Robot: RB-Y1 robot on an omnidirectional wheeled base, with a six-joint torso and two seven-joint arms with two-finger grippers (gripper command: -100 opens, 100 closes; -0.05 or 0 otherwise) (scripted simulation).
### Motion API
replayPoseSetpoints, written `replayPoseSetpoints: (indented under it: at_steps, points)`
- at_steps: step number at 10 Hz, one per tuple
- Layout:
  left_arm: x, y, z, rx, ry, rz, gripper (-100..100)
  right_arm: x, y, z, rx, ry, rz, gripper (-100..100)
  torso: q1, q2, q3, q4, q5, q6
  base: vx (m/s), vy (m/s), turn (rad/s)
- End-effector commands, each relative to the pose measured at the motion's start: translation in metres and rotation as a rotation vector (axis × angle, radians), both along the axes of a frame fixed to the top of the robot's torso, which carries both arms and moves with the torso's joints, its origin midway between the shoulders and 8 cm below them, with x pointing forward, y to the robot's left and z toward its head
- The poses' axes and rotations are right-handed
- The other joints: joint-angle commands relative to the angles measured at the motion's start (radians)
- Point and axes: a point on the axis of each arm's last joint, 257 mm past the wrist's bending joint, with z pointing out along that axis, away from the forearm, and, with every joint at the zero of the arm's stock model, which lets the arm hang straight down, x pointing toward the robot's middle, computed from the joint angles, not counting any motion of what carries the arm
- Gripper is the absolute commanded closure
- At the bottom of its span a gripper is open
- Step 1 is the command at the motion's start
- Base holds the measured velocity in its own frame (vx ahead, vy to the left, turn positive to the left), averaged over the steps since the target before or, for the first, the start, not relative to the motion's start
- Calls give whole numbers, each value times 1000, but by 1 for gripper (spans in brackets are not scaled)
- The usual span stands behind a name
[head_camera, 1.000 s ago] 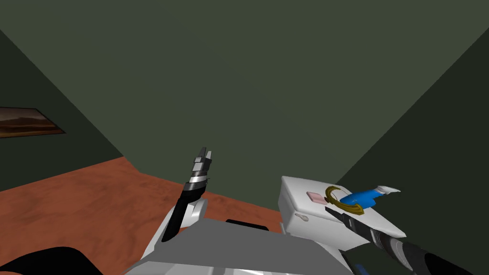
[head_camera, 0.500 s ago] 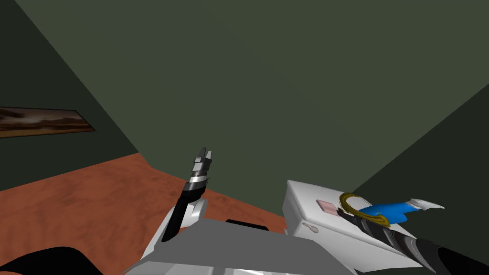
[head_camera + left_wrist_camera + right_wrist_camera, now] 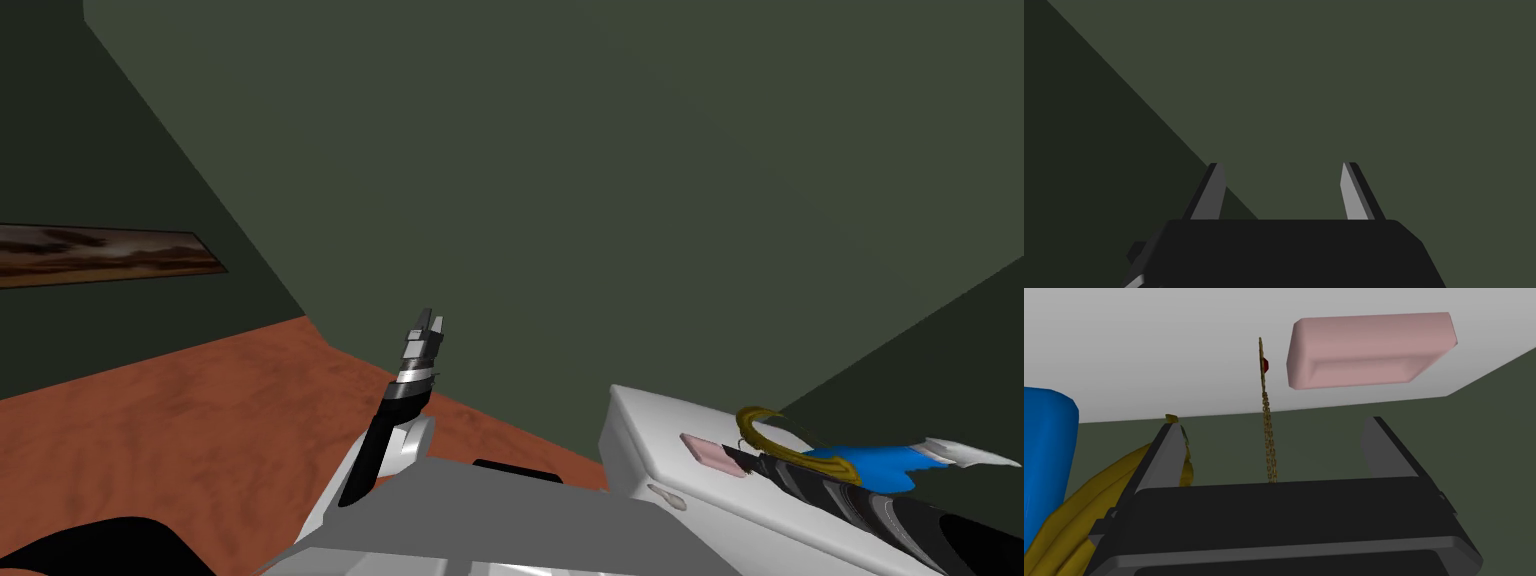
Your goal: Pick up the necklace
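**Right wrist view is showing the necklace [image 3: 1266,413] between the spread fingers of the right gripper [image 3: 1271,424]**

The right gripper is reaching over the white cabinet [image 3: 655,425]. Its two fingers are standing wide apart and are gripping nothing. The necklace, a thin gold chain with a small red stone, is running in a straight line between them and is touching neither finger. Its stone end is lying over the cabinet's top, just beside a pink block [image 3: 1369,350]. The other end is disappearing behind the dark body of the gripper. I cannot tell if the chain is resting flat on the cabinet top or is lifted from it.

Other things are also lying on the cabinet top. A thick yellow loop [image 3: 1094,503] is sitting against one finger of the right gripper, so near that I cannot tell if they are touching. A blue object [image 3: 1044,453] with a white pointed end is lying on the far side of this loop from the pink block. The cabinet's front is carrying a small pale knob [image 3: 665,495]; what the cabinet is holding inside I cannot tell.

The left gripper [image 3: 427,322] is pointing upward, well apart from the cabinet, over the red-brown floor [image 3: 200,420]. Its fingers are also standing apart, with nothing between them.
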Motion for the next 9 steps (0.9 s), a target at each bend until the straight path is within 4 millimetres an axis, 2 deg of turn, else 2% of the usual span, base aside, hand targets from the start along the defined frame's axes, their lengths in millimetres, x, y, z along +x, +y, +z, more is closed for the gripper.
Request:
replayPoseSetpoints:
  at_steps: [1, 2, 4, 5, 6, 9]
  points:
    - [0, 0, 0, 0, 0, 0, 0, 0, 0, 0, 0, 0, 0, 0, 0, 0, 0, 0, 0, 0, 0, 0, 0]
    - [0, 0, 0, 0, 0, 0, 0, -7, -2, -9, 0, -2, -13, -100, -1, 1, 1, 0, 0, 0, 28, -6, 94]
    - [0, 0, 0, 0, 0, 0, 0, -15, -4, -17, 0, -3, -26, -100, -2, -1, 0, 0, -1, 0, 42, -8, 87]
    - [0, 0, 0, 0, 0, 0, 0, -13, -4, -13, 1, -3, -23, -100, -2, -1, -1, 0, -1, 0, 22, -4, 18]
    - [0, 0, 0, 0, 0, 0, 0, -13, -4, -14, 0, -3, -23, 100, -1, 0, 0, 0, 0, 0, 0, 0, 0]
    - [0, 0, 0, 0, 0, 0, 0, -13, -3, -14, 1, -3, -18, 100, -1, 1, 0, 0, -1, 0, 0, 0, 5]
